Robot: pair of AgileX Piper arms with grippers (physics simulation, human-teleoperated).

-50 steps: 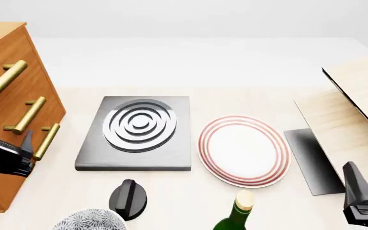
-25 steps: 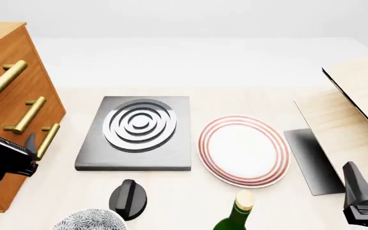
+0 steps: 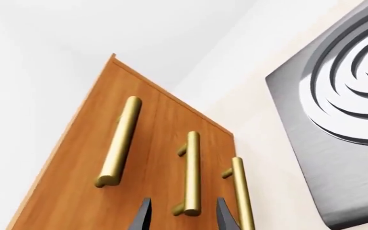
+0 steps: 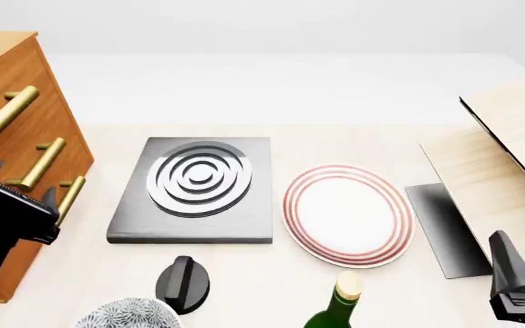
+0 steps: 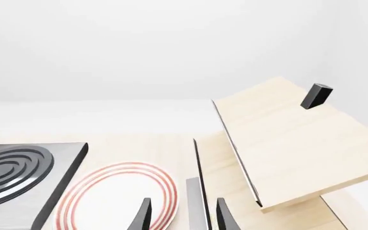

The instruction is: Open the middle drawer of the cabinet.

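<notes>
Left gripper (image 3: 180, 218) open, fingers lined up with middle drawer (image 3: 193, 158) handle, cabinet (image 4: 11, 116) closed

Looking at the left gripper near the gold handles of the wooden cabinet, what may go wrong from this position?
1. The open left gripper lines up with the gold bar handle of the middle drawer, but the lowest drawer's gold handle lies just beside one finger; a small drift could grab the wrong one.
2. The fingers are not yet around the bar, so closing now might miss it.
3. A slanted pull might shift the tall orange-brown wooden cabinet.
</notes>
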